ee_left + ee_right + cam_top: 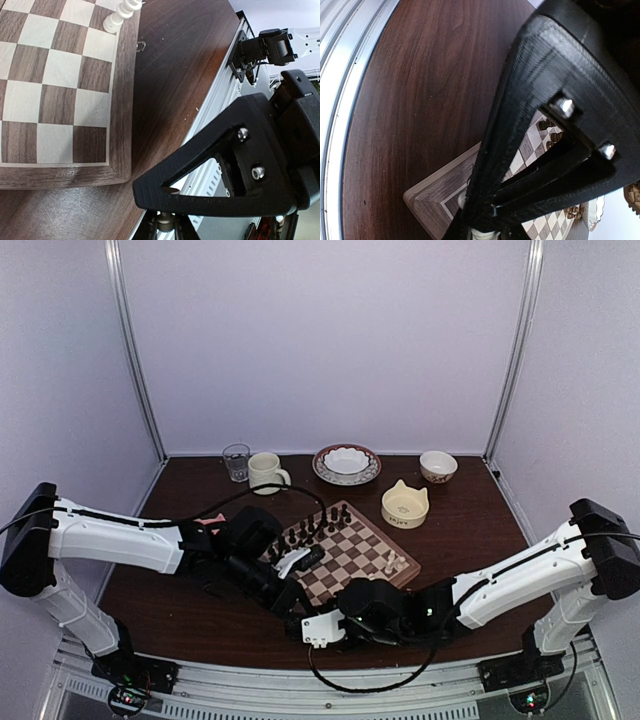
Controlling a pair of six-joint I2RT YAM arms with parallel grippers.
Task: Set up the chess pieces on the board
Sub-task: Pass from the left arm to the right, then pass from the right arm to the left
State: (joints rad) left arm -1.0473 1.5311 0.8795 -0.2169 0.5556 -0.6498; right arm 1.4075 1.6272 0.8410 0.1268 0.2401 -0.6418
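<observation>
The board (pixel 352 552) lies as a diamond at mid-table. Two cream chess pieces (pixel 393 562) stand at its right corner, and one of them (pixel 120 14) appears in the left wrist view. My left gripper (pixel 298 602) hangs over the bare table just off the board's near corner (pixel 65 172), opening round a small cream chess piece (pixel 173 223) that is mostly hidden by the fingers. My right gripper (pixel 335 615) is at the board's near corner (pixel 427 200), its fingers closed round the same cream chess piece (pixel 485 234), held up in the air.
Dark pieces (pixel 312 530) line the board's far-left edge. At the back stand a glass (pixel 237 461), a cream mug (pixel 266 472), a patterned plate holding a white bowl (pixel 346 464), a small bowl (pixel 438 466) and a yellow cat-eared bowl (pixel 405 505). The metal rail (pixel 220 100) runs along the near edge.
</observation>
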